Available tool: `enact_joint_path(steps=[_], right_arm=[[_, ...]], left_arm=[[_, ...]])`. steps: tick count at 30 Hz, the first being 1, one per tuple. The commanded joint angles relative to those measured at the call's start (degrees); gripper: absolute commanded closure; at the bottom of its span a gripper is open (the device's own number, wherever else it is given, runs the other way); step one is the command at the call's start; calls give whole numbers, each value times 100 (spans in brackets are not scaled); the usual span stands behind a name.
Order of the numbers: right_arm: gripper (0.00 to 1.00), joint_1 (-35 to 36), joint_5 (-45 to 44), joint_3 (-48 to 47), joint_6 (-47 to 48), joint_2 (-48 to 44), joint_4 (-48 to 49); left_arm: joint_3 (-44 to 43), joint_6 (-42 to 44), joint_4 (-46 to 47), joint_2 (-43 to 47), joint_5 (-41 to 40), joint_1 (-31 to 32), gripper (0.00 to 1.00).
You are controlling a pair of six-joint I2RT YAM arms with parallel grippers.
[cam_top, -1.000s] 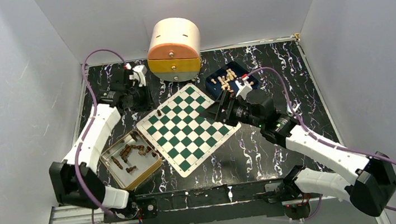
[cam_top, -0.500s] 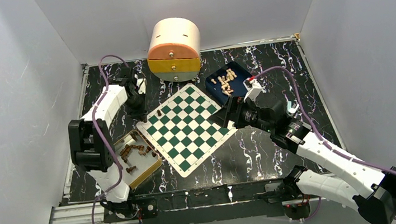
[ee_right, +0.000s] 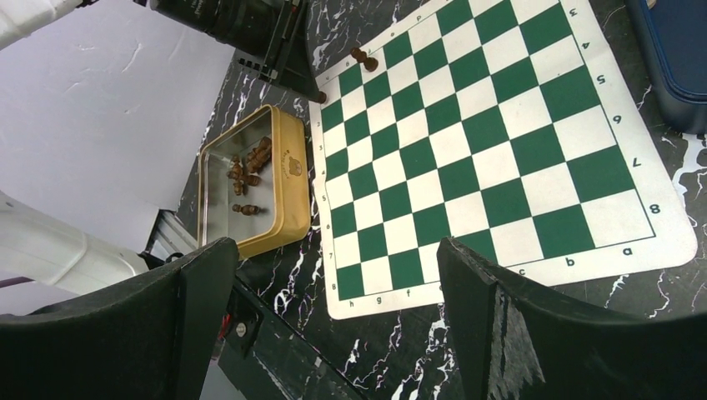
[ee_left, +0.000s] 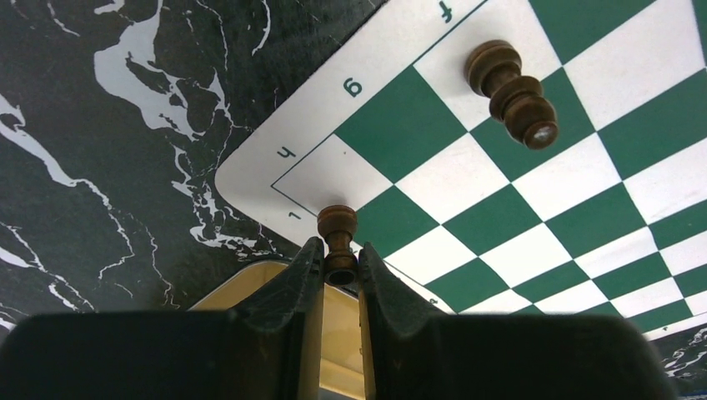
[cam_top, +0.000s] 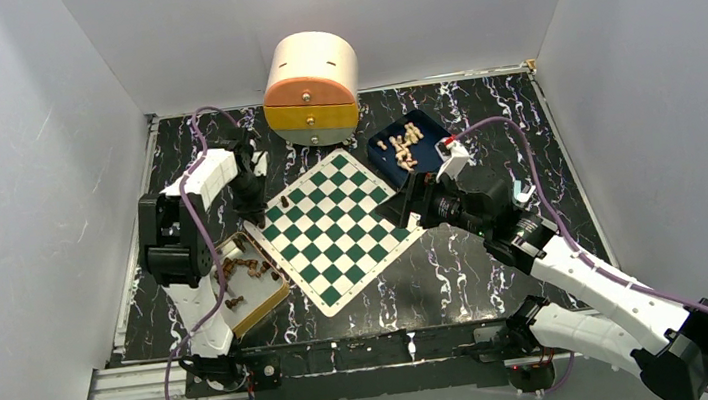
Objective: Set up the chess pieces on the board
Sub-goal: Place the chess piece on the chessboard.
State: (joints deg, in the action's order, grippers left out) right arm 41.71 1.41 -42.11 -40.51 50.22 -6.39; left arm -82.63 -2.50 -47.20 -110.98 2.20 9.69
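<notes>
The left wrist view shows the left tool (ee_left: 340, 265) gripping a dark piece (ee_left: 338, 229) at the board (ee_left: 400, 125) corner, nearer than before; right tool (ee_right: 329, 250) wide.

Dark chess piece (ee_left: 336, 221): head hidden between left gripper (ee_left: 340, 250) fingers, type indeterminate. Blue tray (ee_right: 679, 58) (right wrist view) cut off at edge.

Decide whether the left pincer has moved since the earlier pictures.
Yes. The left pincer, shut on a dark chess piece, has come away from the round drawer box, down to the left corner of the board.
</notes>
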Motion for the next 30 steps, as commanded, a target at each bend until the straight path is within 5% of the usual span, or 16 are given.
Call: enact_joint_path(steps=[1, 18, 30], right_arm=[[2, -4, -112, -333, 78, -42, 218], [1, 0, -322, -335, 122, -91, 204], [1, -4, -280, -298, 136, -66, 174]], left_arm=[[-167, 68, -80, -12, -1, -29, 93], [-62, 36, 152, -124, 32, -29, 90], [-157, -61, 59, 249, -32, -29, 67]])
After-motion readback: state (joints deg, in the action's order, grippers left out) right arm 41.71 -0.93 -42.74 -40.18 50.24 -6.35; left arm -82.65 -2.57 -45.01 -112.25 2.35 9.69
